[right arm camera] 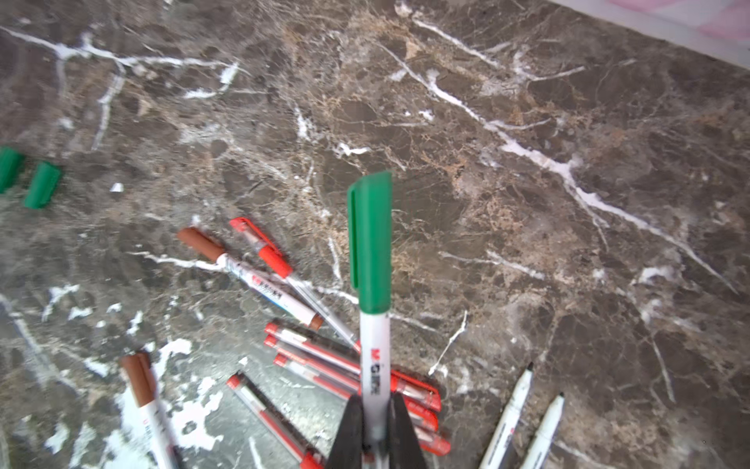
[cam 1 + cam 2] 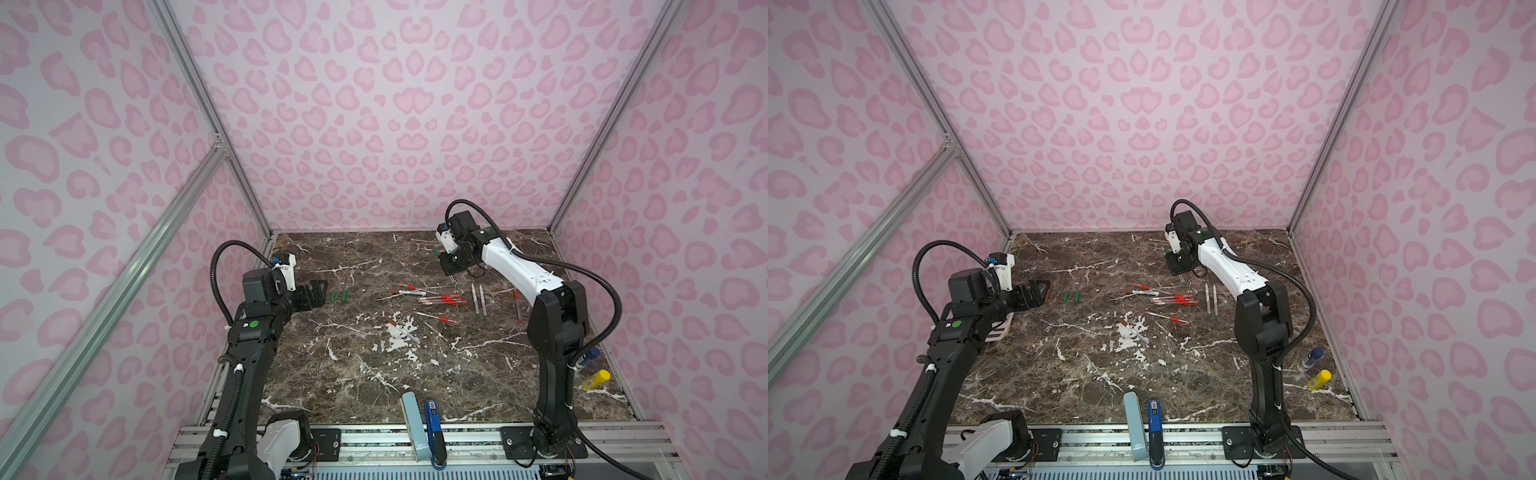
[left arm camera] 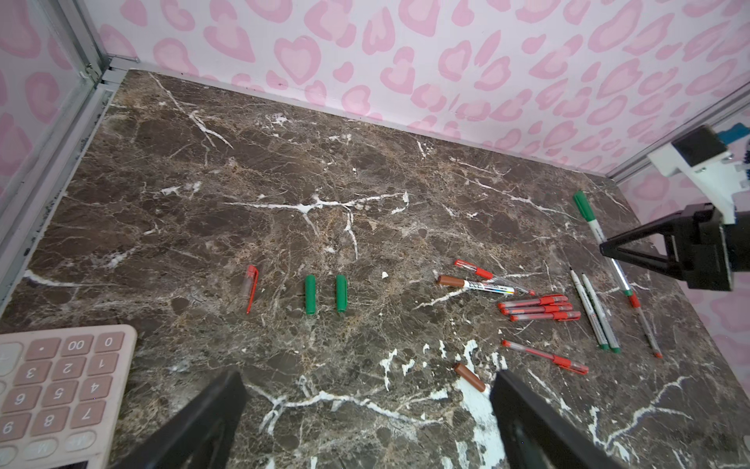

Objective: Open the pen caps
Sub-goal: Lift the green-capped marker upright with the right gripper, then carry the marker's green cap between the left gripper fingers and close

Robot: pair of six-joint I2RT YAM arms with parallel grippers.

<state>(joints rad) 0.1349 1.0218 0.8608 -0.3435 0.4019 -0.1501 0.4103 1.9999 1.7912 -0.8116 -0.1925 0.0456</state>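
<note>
A white marker with its green cap fitted is held over the table in the closed right pincer. Two loose green caps are laid parallel, side by side, with a loose red cap placed near them. Three capped red pens are clustered mid-table, a brown-capped marker is laid close by, and two uncapped white markers are laid parallel beside the cluster.

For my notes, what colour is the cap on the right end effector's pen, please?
Green cap on the pen, clearest in the right wrist view.
</note>
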